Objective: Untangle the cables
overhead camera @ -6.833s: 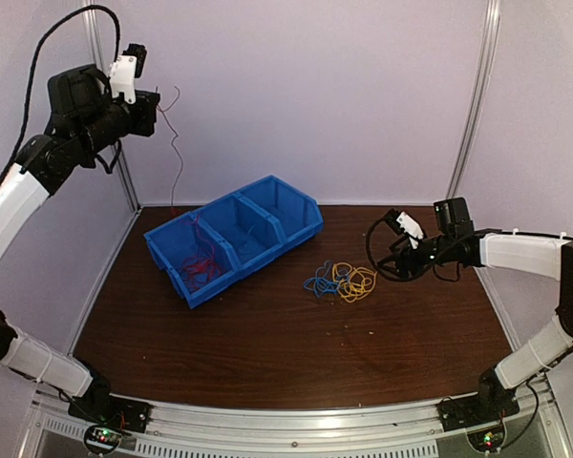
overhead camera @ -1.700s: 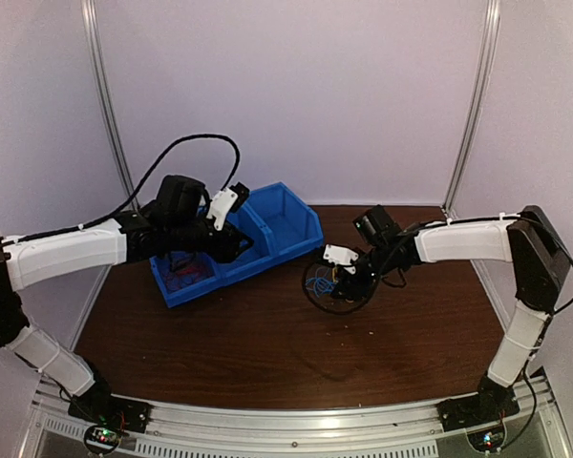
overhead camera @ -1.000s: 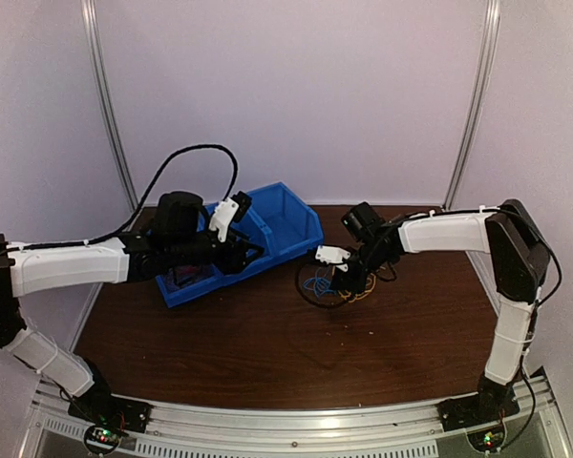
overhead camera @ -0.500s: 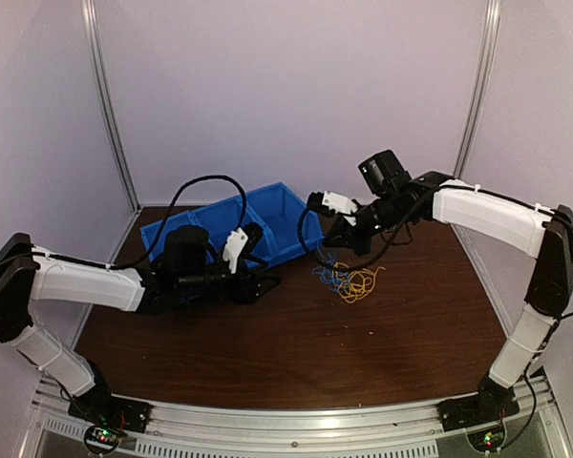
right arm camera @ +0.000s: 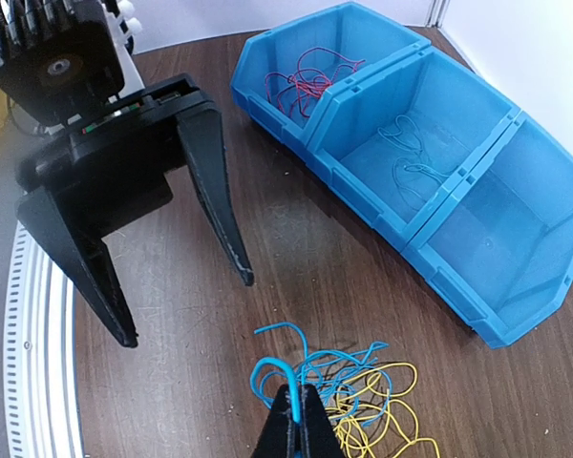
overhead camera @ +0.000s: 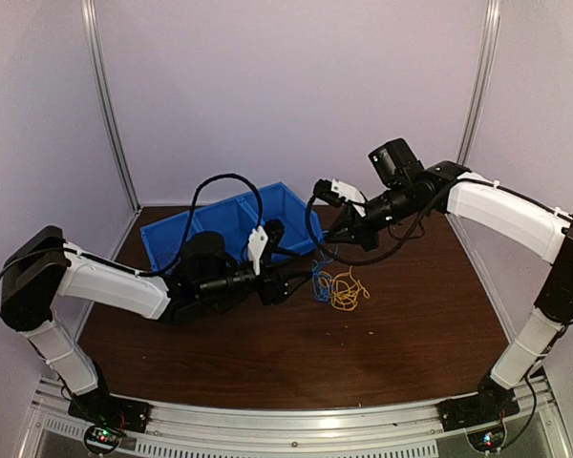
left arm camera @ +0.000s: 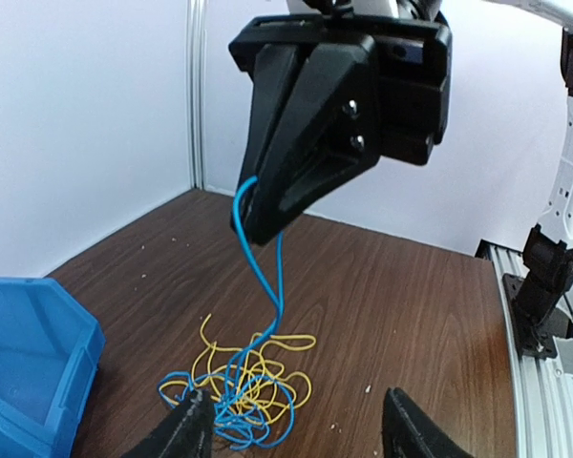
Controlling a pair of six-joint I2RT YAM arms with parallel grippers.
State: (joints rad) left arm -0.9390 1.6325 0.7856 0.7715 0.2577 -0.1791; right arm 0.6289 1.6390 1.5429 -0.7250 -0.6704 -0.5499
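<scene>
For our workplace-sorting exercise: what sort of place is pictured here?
Probably a robotics lab test cell: two arms on a metal rail at a wooden table, plain panel walls, a blue bin and cables.

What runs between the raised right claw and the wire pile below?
One thin blue cable, pinched in the right gripper and hanging into the blue-and-yellow tangle; the left wrist view shows it.

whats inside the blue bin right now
One end compartment of the blue bin holds red cables, the middle one thin blue cables; the other end looks bare. Its walls hide some floor.
</scene>
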